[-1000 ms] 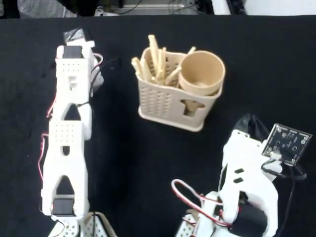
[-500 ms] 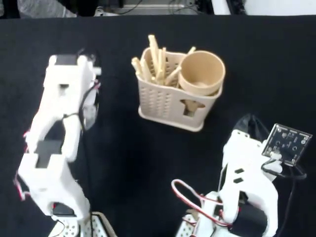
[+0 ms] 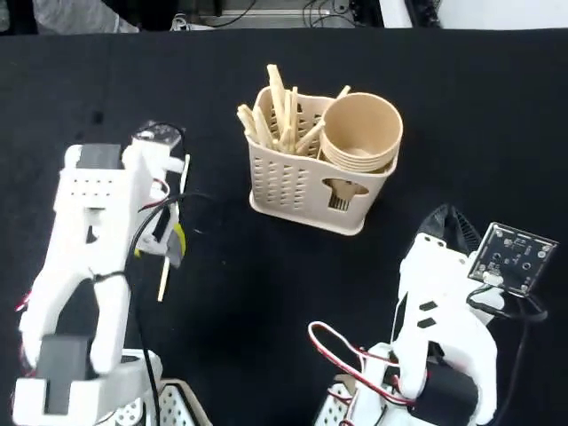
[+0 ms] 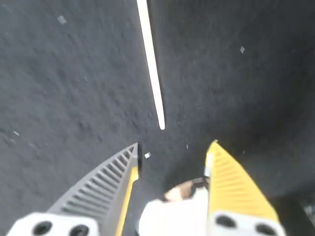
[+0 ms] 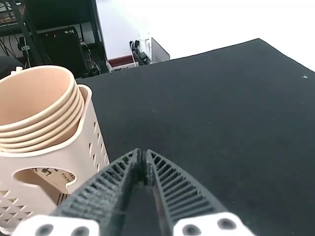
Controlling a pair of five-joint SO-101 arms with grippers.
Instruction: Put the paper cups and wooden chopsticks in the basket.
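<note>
- My left gripper hangs low over the table with its jaws apart. The one loose chopstick points straight at the gap, its near tip just short of my fingers.
- In the high view that stick lies flat on the black table, its long axis running roughly 12 to 6 o'clock. My jaws open across it, so closing should pinch its sides.
- The basket stands near, at about 2 o'clock from my left gripper, with bare cloth between. The paper cups and other chopsticks already stand inside.
- My right gripper, fingers together, sits at 5 o'clock of the basket, well apart from the stick, so I judge this pick is the left's.
</note>
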